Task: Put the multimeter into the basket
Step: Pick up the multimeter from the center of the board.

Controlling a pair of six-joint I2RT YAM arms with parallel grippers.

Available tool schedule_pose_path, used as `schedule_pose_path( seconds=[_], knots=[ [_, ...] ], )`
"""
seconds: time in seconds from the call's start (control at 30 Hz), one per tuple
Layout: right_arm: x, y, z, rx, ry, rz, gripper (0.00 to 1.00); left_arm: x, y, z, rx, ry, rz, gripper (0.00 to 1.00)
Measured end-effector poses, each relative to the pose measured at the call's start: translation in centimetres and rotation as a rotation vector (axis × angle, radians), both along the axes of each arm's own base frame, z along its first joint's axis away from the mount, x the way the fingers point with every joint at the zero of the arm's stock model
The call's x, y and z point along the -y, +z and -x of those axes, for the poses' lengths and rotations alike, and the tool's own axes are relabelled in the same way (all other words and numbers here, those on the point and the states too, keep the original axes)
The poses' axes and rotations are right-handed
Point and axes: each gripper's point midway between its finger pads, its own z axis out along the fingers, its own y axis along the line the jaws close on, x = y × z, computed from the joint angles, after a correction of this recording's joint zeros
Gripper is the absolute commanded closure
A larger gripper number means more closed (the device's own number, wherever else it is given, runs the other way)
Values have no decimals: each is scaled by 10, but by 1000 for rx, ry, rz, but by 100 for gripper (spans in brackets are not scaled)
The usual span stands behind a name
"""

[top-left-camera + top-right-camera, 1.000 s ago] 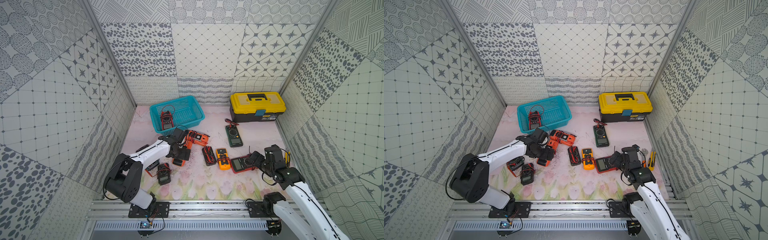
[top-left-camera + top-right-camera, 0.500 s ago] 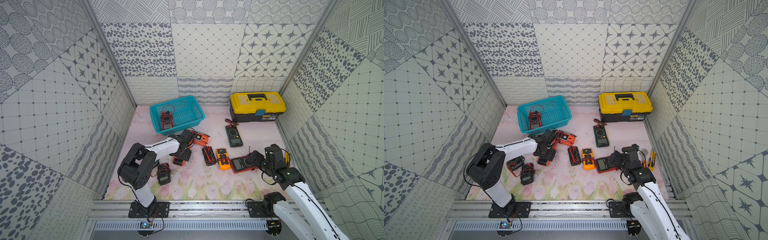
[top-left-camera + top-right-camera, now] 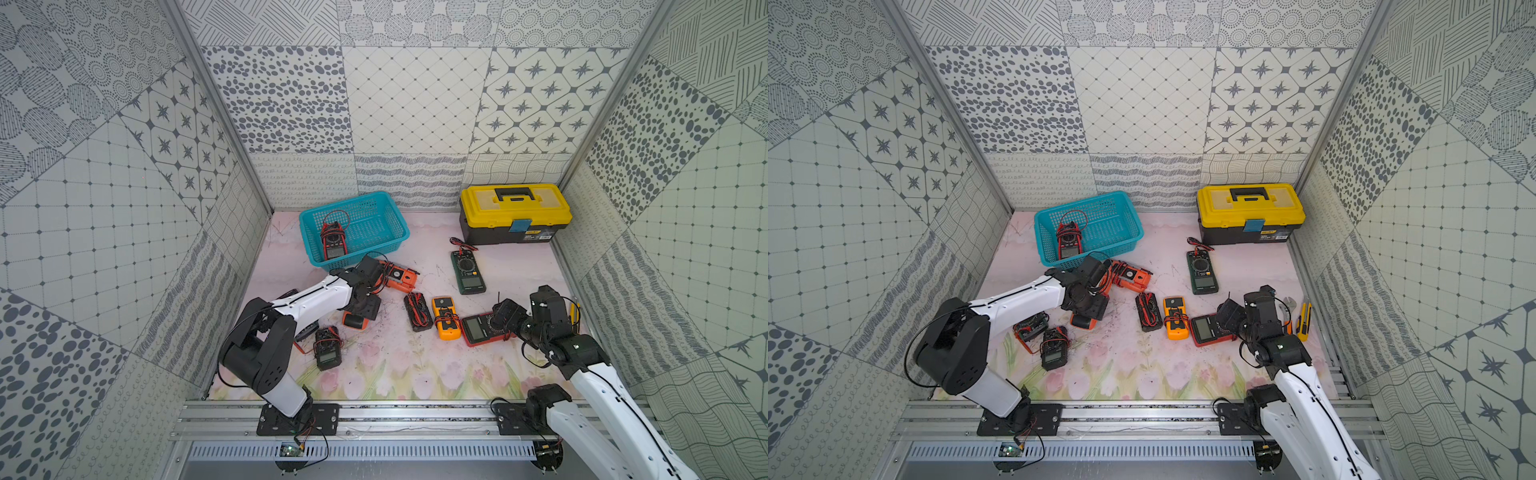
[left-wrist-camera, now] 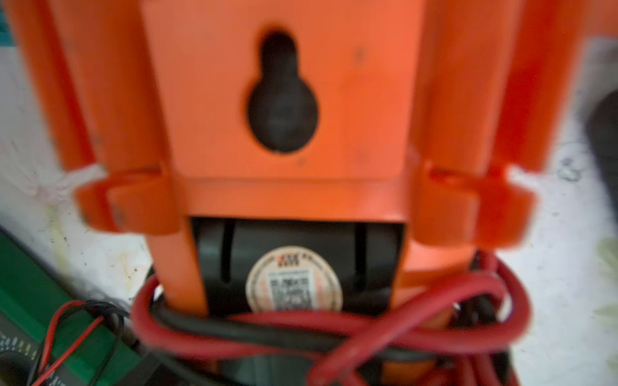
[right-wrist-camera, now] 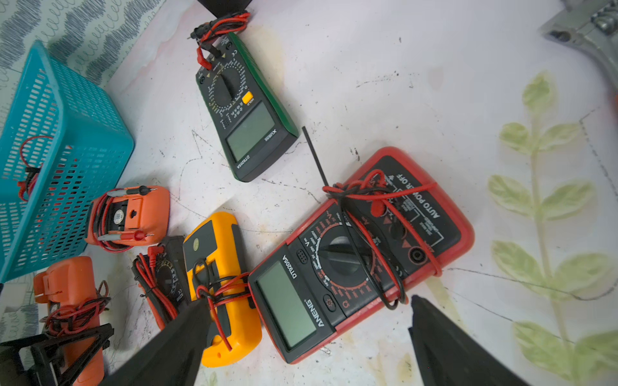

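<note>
Elbow swung inward since a second ago; my left end effector (image 3: pixel 362 311) sits over the orange multimeter (image 3: pixel 354 322), six o'clock from the basket (image 3: pixel 390 244), grip I cannot tell. My right end effector (image 5: pixel 309 299) hangs spread.

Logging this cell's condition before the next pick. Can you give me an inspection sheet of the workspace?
Surface: floral mat, scuffed.
Job's things: basket holds one small red multimeter; others lie on the mat.
Clutter: toolbox, wrench, utility knife.
Grippers: right gripper open above the big red multimeter; left gripper over an orange multimeter, grip unclear.
Cables: test leads wound around the meters.
Surroundings: patterned walls.
</note>
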Motion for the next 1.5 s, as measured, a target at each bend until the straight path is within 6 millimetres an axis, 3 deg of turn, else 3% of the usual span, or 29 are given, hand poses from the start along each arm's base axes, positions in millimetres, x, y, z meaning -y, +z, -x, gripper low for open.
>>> schedule_pose_path(
  seconds=[0.17,0.4,0.63,0.83,0.93,1.13,1.5],
  knots=[
    [-27,14,-6,63,127,-69,1,10,31,12,19,-11,125,100],
    [-96,68,-23,267,416,-292,1,54,66,35,-26,-106,433,100],
    [-154,105,-34,298,609,-367,2,97,100,51,-71,-240,707,100],
    [-190,146,-48,326,667,-371,11,112,113,55,-85,-297,800,100],
    [-207,149,-54,294,669,-345,14,114,115,57,-90,-307,817,100],
    [-234,138,-57,193,661,-276,16,121,119,52,-66,-334,842,100],
    [-257,104,-63,78,642,-225,21,130,114,43,-30,-353,853,100]
  ],
)
